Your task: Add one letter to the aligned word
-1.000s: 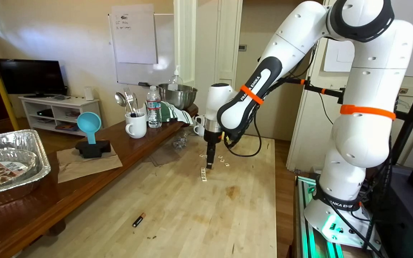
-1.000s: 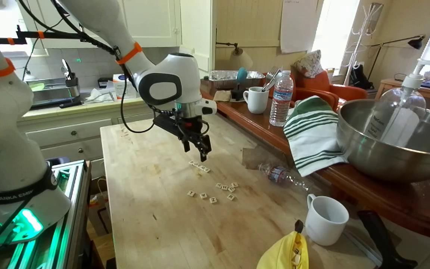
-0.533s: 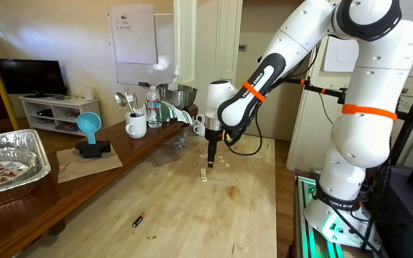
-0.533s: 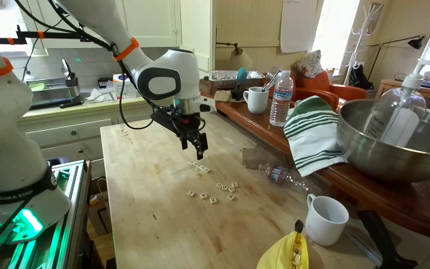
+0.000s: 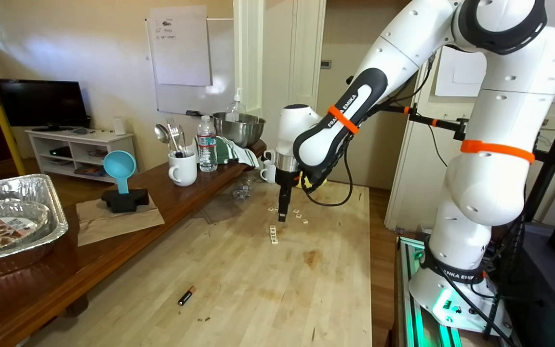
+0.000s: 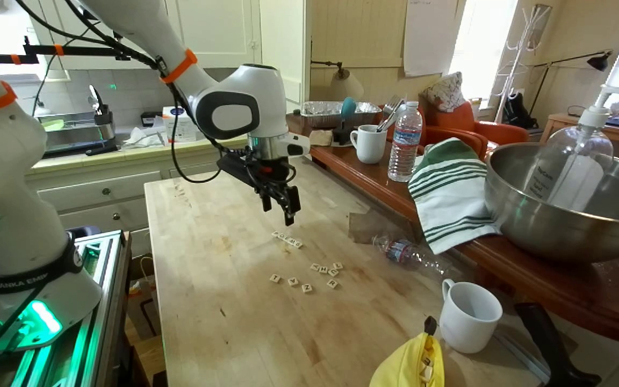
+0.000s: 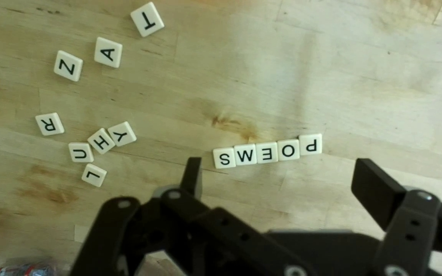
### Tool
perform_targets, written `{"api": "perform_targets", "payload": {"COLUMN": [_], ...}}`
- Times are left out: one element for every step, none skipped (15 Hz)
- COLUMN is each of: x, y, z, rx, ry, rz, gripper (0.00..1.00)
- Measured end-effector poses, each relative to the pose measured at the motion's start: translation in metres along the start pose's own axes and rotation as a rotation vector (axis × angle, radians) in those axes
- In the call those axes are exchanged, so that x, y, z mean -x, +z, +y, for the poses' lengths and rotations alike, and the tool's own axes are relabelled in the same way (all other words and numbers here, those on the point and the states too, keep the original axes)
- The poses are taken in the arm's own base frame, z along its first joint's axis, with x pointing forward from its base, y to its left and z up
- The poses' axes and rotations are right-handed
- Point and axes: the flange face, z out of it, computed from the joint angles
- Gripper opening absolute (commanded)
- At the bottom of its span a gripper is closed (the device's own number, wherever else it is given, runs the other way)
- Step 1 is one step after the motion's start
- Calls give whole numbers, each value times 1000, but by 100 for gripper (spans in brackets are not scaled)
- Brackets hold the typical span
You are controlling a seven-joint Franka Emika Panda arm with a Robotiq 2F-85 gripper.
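Observation:
The aligned word is a short row of pale tiles reading POEMS, upside down in the wrist view. Its P tile sits slightly offset from the line, and the S tile touches the M at the opposite end. In both exterior views the row lies flat on the table, below my gripper. The gripper is open, fingers wide apart, holding nothing and clear of the tabletop. Loose letters lie to one side: T, A, Z, R, U, H, Y and L.
A crushed plastic bottle lies against the raised wooden ledge. A white mug, a yellow pouch and a black handle are at the table's end past the loose tiles. A battery rests on the table.
My gripper has risen a little above the table, staying open. The row of tiles and the loose letters have not moved.

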Motion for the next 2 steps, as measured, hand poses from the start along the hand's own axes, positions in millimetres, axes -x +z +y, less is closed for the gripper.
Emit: {"api": "perform_targets", "payload": {"x": [0, 0], "y": [0, -1], "z": [0, 0], "rx": [0, 1], "ry": [0, 0], "rz": [1, 1], "gripper": [100, 100]}}
